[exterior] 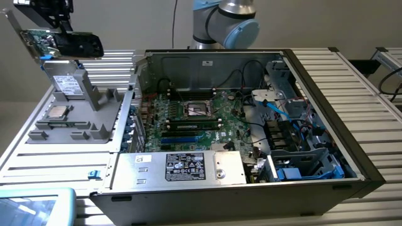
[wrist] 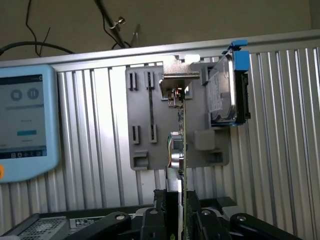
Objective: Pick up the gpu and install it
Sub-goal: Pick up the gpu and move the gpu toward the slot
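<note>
**While Pinched by One Edge, the gpu Hung Over the Fixture**

Because the gripper point(wrist: 180, 217) had its jaws pressed onto one long edge of the gpu point(wrist: 182, 127), the card hung edge-on below the wrist. Its free edge pointed toward the grey fixture point(wrist: 145, 125) — a hold that, I judge, kept the connector side clear for a slot. The silver bracket point(wrist: 179, 70) sat at the card's far end from the fingers.

In the exterior view the gpu was well above the fixture, touching nothing but the gripper, with its black shroud turned toward the exterior view's right. A hard drive point(wrist: 222, 95) stood upright in the fixture, and a processor chip point(exterior: 58, 111) lay flat on it. The open computer case point(exterior: 220, 205) sat just beside the fixture with its motherboard point(exterior: 213, 134) exposed — well apart from the held card.
</note>
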Tool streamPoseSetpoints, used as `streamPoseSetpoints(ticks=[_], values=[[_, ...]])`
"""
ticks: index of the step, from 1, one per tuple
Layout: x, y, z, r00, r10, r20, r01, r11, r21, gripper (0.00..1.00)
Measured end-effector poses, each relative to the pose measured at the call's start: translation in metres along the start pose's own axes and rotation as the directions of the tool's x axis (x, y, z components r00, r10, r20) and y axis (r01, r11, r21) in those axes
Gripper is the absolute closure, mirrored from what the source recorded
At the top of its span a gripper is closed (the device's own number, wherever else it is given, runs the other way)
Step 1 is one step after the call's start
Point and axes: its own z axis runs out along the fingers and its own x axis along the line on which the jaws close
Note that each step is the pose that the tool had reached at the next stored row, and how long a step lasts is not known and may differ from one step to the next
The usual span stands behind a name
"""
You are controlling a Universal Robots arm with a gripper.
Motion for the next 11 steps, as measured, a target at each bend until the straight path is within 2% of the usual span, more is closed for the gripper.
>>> streamPoseSetpoints(ticks=[2,9,11], values=[[-0.0003,-0.0006,0.0003,1.0,-0.001,0.0007,0.001,1.0,0.0075,0.73],[-0.0004,-0.0005,0.0003,1.0,0.0,0.0008,0.0,1.0,0.0076,0.73],[-0.0007,-0.003,0.0003,1.0,0.0,0.0007,0.0,1.0,0.0076,0.73]])
